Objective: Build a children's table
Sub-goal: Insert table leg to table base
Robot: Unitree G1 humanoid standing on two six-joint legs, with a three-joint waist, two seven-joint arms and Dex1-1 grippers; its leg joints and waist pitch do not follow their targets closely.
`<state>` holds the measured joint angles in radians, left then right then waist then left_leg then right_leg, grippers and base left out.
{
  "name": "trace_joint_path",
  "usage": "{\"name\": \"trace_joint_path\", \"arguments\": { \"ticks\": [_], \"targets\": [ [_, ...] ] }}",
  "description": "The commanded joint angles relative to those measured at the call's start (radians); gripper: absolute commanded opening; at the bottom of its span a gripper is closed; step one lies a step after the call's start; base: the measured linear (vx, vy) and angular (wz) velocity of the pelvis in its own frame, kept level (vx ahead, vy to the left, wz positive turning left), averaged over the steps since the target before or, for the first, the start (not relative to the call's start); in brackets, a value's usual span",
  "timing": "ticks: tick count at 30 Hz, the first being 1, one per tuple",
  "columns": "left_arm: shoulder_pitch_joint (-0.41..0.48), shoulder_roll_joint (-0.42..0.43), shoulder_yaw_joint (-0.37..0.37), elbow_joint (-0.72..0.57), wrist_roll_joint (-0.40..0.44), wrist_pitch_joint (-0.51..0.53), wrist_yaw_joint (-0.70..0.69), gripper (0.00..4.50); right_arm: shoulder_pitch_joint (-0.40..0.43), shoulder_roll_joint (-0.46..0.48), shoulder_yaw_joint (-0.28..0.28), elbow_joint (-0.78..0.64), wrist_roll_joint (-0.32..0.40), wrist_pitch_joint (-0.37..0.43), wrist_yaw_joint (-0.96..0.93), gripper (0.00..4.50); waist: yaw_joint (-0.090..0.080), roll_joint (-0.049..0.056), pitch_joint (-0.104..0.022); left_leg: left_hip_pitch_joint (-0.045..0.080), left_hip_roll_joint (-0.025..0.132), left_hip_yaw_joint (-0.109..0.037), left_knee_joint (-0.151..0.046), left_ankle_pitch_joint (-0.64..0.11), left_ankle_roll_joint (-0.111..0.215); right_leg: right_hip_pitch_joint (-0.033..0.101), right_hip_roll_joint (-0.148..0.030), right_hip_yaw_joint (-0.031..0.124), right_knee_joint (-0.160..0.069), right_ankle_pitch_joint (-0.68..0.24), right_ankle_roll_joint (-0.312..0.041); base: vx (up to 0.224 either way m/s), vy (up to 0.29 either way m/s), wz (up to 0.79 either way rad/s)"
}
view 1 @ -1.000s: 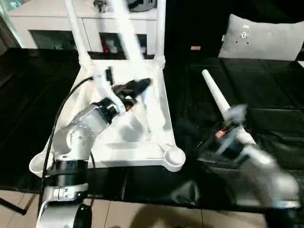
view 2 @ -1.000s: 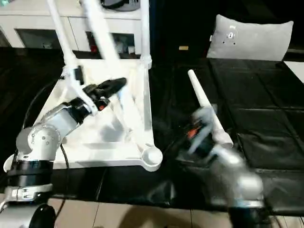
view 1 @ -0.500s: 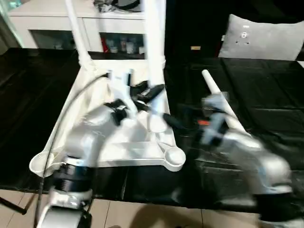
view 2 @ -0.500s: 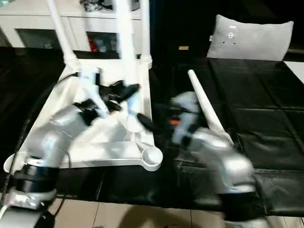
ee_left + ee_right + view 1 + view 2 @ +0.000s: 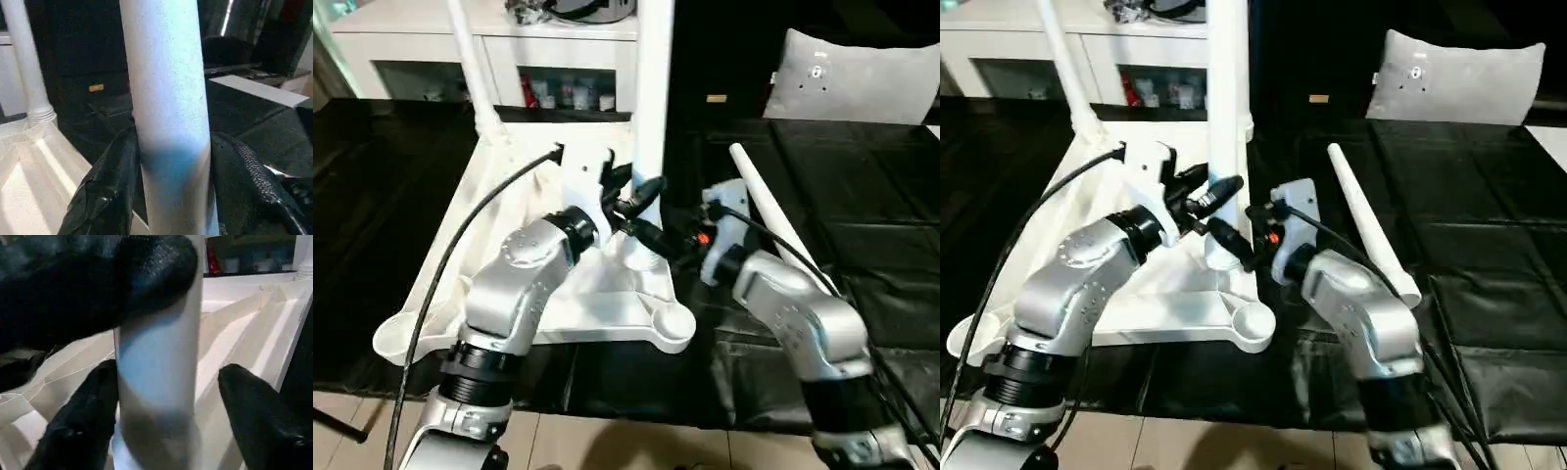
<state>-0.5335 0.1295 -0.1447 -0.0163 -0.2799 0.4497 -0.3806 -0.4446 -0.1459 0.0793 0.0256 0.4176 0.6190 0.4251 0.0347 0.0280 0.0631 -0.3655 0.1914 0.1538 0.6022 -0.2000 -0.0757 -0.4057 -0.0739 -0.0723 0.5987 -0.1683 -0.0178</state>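
Note:
The children's table top [image 5: 509, 196] lies upside down on the black surface, ribs up. One leg [image 5: 470, 69] stands in its far left corner socket. My left gripper [image 5: 631, 196] is shut on another leg [image 5: 653, 88] and holds it upright, its lower end hanging in the air above the near right socket [image 5: 672, 321]. My right gripper [image 5: 651, 240] reaches in low on that same leg; its fingers [image 5: 83, 421] stand either side of the tube with a gap on one side. A third leg [image 5: 773, 215] lies loose on the black surface to the right.
A white cabinet [image 5: 509, 49] stands behind the table top. A grey-white cushion [image 5: 852, 78] sits at the back right. A black cable [image 5: 460, 245] runs along my left arm over the top. The black surface ends at a near edge above tiled floor [image 5: 636, 441].
My left gripper swung the leg from a tilt to upright and carried it right. My right arm left the lying leg, came across to the held leg's lower end, and its fingers narrowed.

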Motion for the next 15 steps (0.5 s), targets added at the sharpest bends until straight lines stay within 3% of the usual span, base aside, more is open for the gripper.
{"name": "trace_joint_path", "arguments": {
  "ticks": [1,8,10,13,14,15],
  "targets": [
    [-0.004,-0.001,-0.011,-0.030,0.008,-0.017,-0.009,1.95,-0.020,0.002,-0.004,0.020,-0.013,-0.007,-0.001,2.91,0.002,-0.008,-0.080,-0.003,0.020,0.006,-0.059,-0.060,0.025,0.066,-0.052,0.044,-0.057,-0.158,-0.175,0.000,0.000,0.00],
    [-0.005,0.002,-0.031,-0.025,0.030,-0.033,-0.024,1.95,-0.040,0.009,0.001,0.046,-0.005,0.004,0.023,2.36,0.002,-0.009,-0.079,-0.003,0.020,0.006,-0.060,-0.077,0.022,0.066,-0.052,0.044,-0.060,-0.183,-0.170,0.000,0.000,0.00],
    [-0.007,0.004,-0.035,-0.019,0.038,-0.039,-0.027,1.95,-0.041,0.006,-0.001,0.052,-0.005,0.002,0.026,2.14,0.001,-0.016,-0.080,-0.003,0.020,0.007,-0.060,-0.072,0.023,0.066,-0.051,0.045,-0.060,-0.183,-0.169,0.000,0.000,0.00],
    [-0.015,0.008,-0.038,-0.010,0.051,-0.049,-0.029,1.95,-0.046,0.001,-0.006,0.062,-0.002,0.004,0.036,2.02,0.001,-0.014,-0.079,-0.003,0.020,0.008,-0.059,-0.067,0.028,0.065,-0.051,0.045,-0.059,-0.181,-0.170,0.000,0.000,0.00],
    [-0.018,0.010,-0.039,-0.007,0.056,-0.054,-0.028,1.95,-0.048,0.000,-0.007,0.064,-0.002,0.007,0.039,1.97,0.000,-0.021,-0.080,-0.004,0.020,0.008,-0.059,-0.062,0.030,0.067,-0.052,0.045,-0.056,-0.179,-0.170,0.000,0.000,0.00],
    [-0.019,0.011,-0.039,-0.006,0.059,-0.057,-0.028,1.95,-0.048,-0.001,-0.007,0.064,-0.003,0.008,0.041,1.94,0.001,-0.018,-0.079,-0.004,0.020,0.008,-0.058,-0.061,0.031,0.066,-0.052,0.045,-0.058,-0.185,-0.169,0.000,0.000,0.00]
  ]
}}
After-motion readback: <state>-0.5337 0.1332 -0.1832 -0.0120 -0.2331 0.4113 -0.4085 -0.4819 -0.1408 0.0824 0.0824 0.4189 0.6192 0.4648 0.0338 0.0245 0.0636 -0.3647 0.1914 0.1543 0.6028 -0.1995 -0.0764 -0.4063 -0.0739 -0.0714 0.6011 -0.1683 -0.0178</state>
